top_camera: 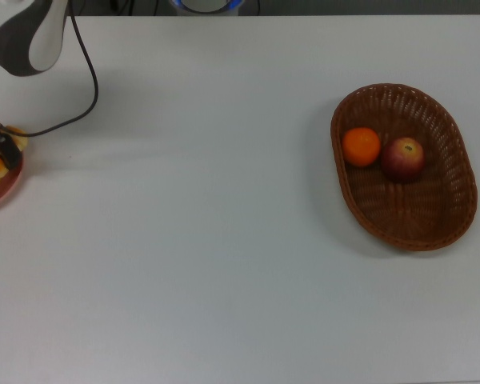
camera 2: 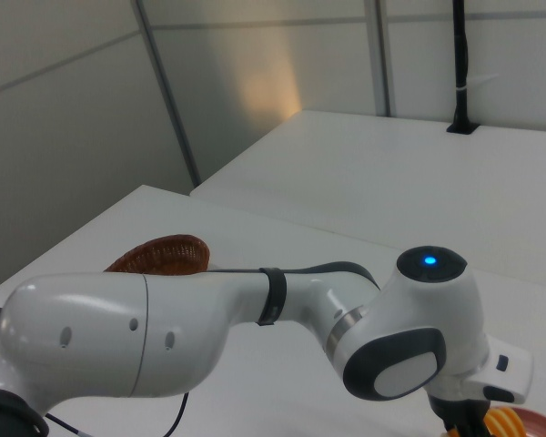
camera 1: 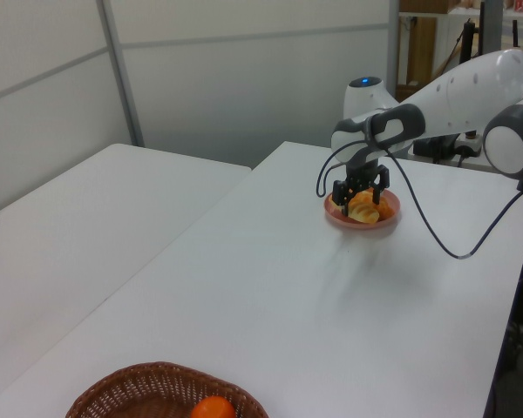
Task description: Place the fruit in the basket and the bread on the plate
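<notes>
White table (top_camera: pixel 224 240). Wicker basket (top_camera: pixel 448 216) sits at the top view's right, holding both fruits side by side, touching or nearly so: orange (top_camera: pixel 361 146) toward the top view's left, dark red apple (top_camera: pixel 403 158) just to its right with the pale stem dimple up. In the left view only the basket's far rim (camera 1: pixel 157 376) and the top of the orange (camera 1: pixel 213 407) show at the bottom edge. Pink plate (camera 1: pixel 364 219) lies at the far end of the table in the left view, cut off at the top view's left edge (top_camera: pixel 6 188); bread heaped on it, a golden-brown loaf (camera 1: pixel 363 207) in front, the rest partly hidden by the arm. Gripper (camera 1: pixel 362 188) hangs straight over the plate, fingers apart, straddling the top of the bread; cannot tell whether they touch it. A black cable (camera 1: pixel 436 235) loops from the wrist. In the right view the arm (camera 2: pixel 209 328) fills the foreground, the basket (camera 2: pixel 159 255) showing behind it, and a sliver of plate and striped bread (camera 2: pixel 510 423) sits at the bottom right corner.
</notes>
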### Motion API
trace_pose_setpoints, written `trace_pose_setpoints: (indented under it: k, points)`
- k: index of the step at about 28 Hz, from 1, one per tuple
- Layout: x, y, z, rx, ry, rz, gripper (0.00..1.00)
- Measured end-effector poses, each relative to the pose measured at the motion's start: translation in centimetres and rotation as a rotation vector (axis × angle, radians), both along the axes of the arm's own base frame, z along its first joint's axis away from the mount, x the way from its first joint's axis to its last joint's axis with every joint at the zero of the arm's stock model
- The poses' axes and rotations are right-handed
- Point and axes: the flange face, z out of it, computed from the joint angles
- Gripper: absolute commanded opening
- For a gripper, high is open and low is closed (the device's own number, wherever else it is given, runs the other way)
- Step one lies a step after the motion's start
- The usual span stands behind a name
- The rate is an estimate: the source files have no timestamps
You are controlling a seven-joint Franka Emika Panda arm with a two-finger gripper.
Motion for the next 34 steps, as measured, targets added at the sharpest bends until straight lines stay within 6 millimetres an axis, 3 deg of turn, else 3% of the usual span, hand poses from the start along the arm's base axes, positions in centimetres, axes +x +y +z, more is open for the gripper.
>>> trace_pose_setpoints:
  k: [5,8,10,21,24,28,34]
  points:
    - [-0.2,1.1,2.7,0.024,0.017,0.026,1.0]
    - [0.2,4.1,4.6,0.059,0.042,0.07,1.0]
    - [0.5,6.7,5.7,0.084,0.067,0.108,1.0]
    - [1.0,26.1,11.9,0.133,0.172,0.384,1.0]
    - [0.5,29.5,13.2,0.13,0.173,0.427,1.0]
    - [-0.8,32.1,15.1,0.129,0.177,0.469,1.0]
    - [-2.0,32.0,18.1,0.122,0.141,0.473,1.0]
